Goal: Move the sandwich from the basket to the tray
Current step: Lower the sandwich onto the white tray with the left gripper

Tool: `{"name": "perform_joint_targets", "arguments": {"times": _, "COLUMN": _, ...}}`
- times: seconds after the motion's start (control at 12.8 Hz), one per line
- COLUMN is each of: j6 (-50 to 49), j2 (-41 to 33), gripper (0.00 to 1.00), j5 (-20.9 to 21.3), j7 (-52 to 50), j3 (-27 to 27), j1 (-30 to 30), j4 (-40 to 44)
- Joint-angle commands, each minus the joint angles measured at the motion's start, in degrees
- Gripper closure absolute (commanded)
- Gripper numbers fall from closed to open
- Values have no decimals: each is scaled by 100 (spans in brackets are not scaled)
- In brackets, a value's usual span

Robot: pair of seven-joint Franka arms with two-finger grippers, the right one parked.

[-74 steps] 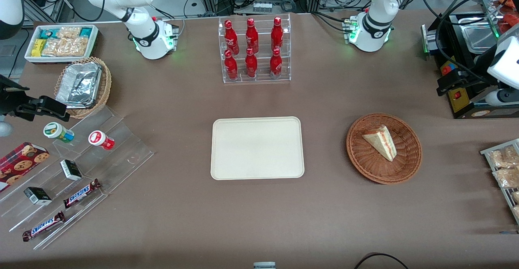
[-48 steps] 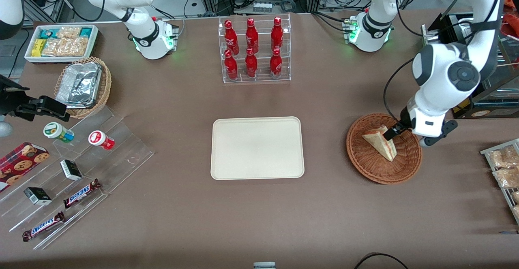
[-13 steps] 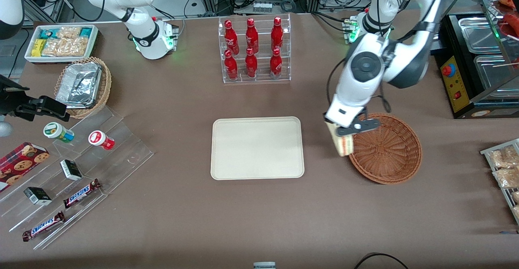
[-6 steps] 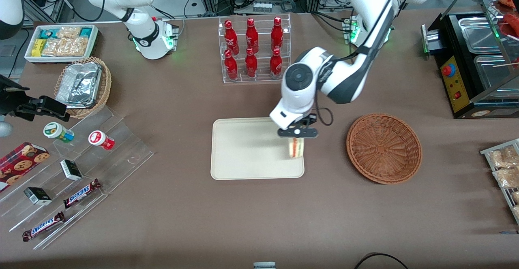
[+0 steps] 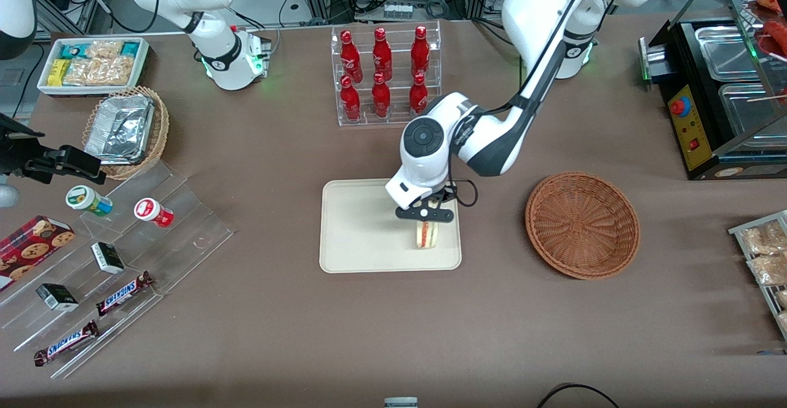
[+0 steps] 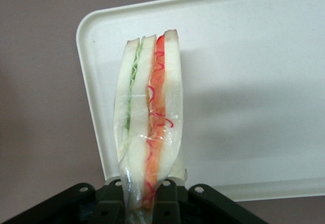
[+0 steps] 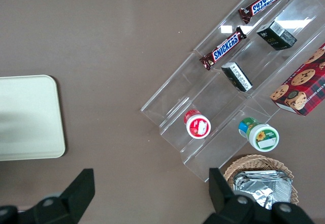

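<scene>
We see the left arm's gripper [image 5: 427, 216] poised over the tray [image 5: 363, 236], above the part of it nearest the basket [image 5: 582, 224], with its jaws clamped on the sandwich [image 5: 426, 234]. The sandwich hangs edge-on from the fingers, its red and green filling layers facing the front camera, and from that view we cannot tell whether its lower end touches the tray or hangs just above it. From the wrist camera we look along the clear-wrapped sandwich [image 6: 147, 120], pale bread on both sides with a green layer and a red layer between, pinched at its narrow end between the black fingers [image 6: 109, 203] and set against the cream tray [image 6: 254, 82], whose rounded corner shows beside it. The reddish-brown basket sits on the brown table [image 5: 393, 328] toward the working arm's end, apart from the tray, and holds nothing. The rack of red bottles [image 5: 384, 76] stands farther from the front camera than the tray
</scene>
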Motion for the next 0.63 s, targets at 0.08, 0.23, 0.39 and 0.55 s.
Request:
{"name": "perform_joint_targets", "arguments": {"times": 0.08, "j6": -96, "j2": 455, "gripper": 100, "j5": 251, "j7": -3, "j3": 90, "j1": -132, "j4": 430}}
{"name": "perform_joint_targets", "arguments": {"times": 0.23, "j6": -18, "j2": 526, "gripper": 100, "j5": 260, "j7": -4, "j3": 99, "j1": -194, "j4": 474}}
{"name": "perform_joint_targets", "arguments": {"times": 0.39, "j6": 18, "j2": 552, "gripper": 100, "j5": 251, "j7": -4, "j3": 99, "j1": -194, "j4": 483}}
{"name": "perform_joint_targets", "arguments": {"times": 0.55, "j6": 27, "j2": 605, "gripper": 100, "j5": 260, "j7": -4, "j3": 99, "j1": -203, "j4": 527}}
